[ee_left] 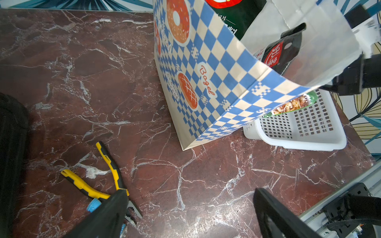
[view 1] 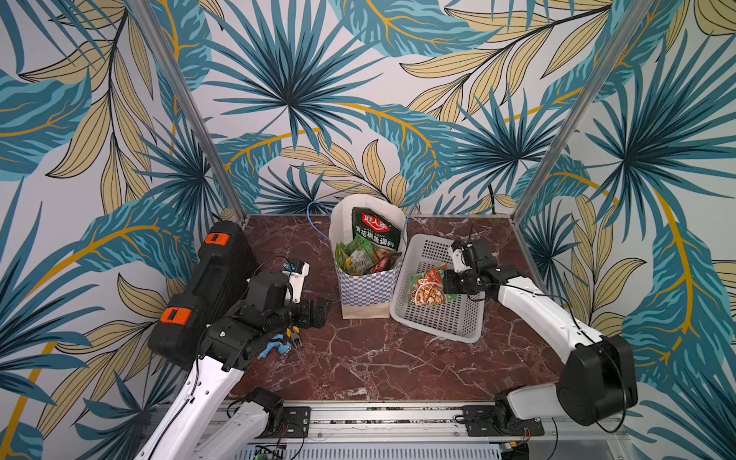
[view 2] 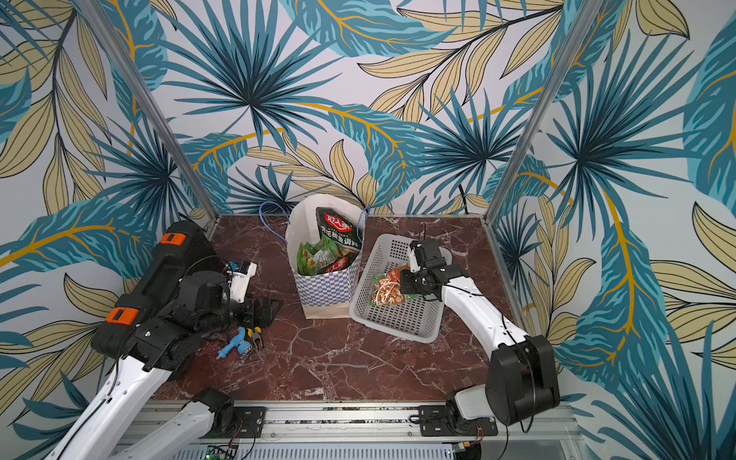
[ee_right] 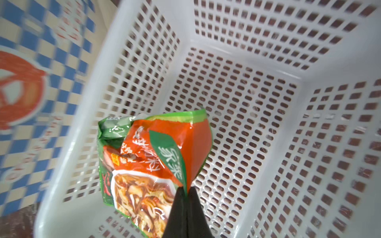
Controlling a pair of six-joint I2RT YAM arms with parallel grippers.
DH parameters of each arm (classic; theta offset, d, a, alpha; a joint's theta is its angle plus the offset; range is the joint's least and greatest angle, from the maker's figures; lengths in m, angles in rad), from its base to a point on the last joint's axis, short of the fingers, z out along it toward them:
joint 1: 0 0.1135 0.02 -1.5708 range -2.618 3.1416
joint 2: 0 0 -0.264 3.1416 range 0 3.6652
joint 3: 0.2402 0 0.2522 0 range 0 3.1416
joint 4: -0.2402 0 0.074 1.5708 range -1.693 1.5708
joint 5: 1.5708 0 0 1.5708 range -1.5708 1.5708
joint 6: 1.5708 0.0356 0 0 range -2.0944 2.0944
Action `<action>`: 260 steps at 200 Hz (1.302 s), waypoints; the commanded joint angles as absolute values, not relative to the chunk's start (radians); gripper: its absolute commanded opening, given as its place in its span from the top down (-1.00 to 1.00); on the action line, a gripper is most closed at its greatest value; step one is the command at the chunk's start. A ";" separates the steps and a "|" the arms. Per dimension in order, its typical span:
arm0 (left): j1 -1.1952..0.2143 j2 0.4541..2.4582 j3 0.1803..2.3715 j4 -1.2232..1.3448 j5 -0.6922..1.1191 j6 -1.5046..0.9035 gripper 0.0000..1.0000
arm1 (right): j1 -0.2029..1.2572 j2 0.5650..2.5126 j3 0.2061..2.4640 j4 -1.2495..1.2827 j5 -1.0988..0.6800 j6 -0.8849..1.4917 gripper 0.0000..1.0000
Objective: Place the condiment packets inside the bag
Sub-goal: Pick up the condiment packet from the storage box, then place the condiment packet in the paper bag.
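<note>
In both top views the bag (view 1: 366,286) stands upright on the table (view 1: 358,358). It already holds packets (view 1: 376,235), and a dark one pokes above its rim. Just beside it sits the basket (view 1: 438,330), with one packet (view 1: 426,288) in it. The right gripper (view 1: 448,284) is clamped on that packet's edge on the side away from the bag. The packet therefore lies between the fingers and the bag, and its long axis seems to run across the reach. The left gripper (view 1: 318,312) hangs on the bag's other side, spread wide and empty.

From the left wrist, the parted fingers (ee_left: 107,214) frame bare table. The bag stands ahead and pliers (ee_left: 111,171) lie near.

From the right wrist, the jaws are pinched on a fold of the packet's rim, and the packet crumples away from the tips toward the basket wall nearest the bag. We cannot tell whether it is clear of the basket floor. We judge the right arm far nearer, and the coming move is up and across to the bag's mouth.
</note>
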State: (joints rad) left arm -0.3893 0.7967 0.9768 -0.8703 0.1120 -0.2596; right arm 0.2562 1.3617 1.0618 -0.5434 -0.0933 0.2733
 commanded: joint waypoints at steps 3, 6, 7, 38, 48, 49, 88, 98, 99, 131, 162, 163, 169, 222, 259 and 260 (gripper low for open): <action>-0.394 0.796 0.953 -0.847 0.102 -0.250 -1.00 | 0.261 1.273 1.023 -0.486 -0.143 0.326 1.00; -0.393 0.797 0.951 -0.847 0.102 -0.250 -1.00 | 0.261 1.261 1.022 -0.485 -0.144 0.329 1.00; -0.394 0.797 0.951 -0.846 0.103 -0.251 -1.00 | 0.261 1.256 1.022 -0.485 -0.143 0.329 1.00; -0.393 0.796 0.950 -0.848 0.102 -0.250 -1.00 | 0.261 1.106 1.003 -0.461 -0.126 0.347 1.00; -0.393 0.794 0.951 -0.846 0.104 -0.251 -1.00 | 0.262 1.055 0.995 -0.445 -0.120 0.349 1.00; -0.394 0.794 0.951 -0.846 0.104 -0.250 -1.00 | 0.262 1.050 0.994 -0.443 -0.119 0.348 1.00; -0.394 0.796 0.951 -0.844 0.107 -0.251 -1.00 | 0.264 0.883 0.980 -0.356 -0.140 0.365 1.00; -0.393 0.794 0.951 -0.844 0.107 -0.251 -1.00 | 0.265 0.849 0.977 -0.320 -0.154 0.373 1.00; -0.394 0.794 0.951 -0.844 0.107 -0.250 -1.00 | 0.265 0.845 0.976 -0.317 -0.156 0.373 1.00; -0.393 0.786 0.949 -0.844 0.105 -0.251 -1.00 | 0.273 0.768 0.974 -0.178 -0.207 0.404 1.00; -0.393 0.787 0.949 -0.844 0.107 -0.251 -1.00 | 0.289 0.754 0.994 -0.068 -0.265 0.445 1.00; -0.393 0.787 0.949 -0.844 0.107 -0.250 -1.00 | 0.289 0.754 0.996 -0.066 -0.267 0.445 1.00; -0.394 0.787 0.948 -0.842 0.109 -0.250 -1.00 | 0.294 0.761 1.006 -0.056 -0.274 0.445 1.00; -0.394 0.783 0.948 -0.844 0.107 -0.253 -1.00 | 0.406 0.902 1.159 -0.073 -0.249 0.379 1.00; -0.394 0.781 0.947 -0.843 0.109 -0.252 -1.00 | 0.537 1.034 1.293 -0.174 -0.095 0.283 1.00; -0.394 0.781 0.947 -0.842 0.111 -0.252 -1.00 | 0.540 1.039 1.298 -0.177 -0.091 0.281 1.00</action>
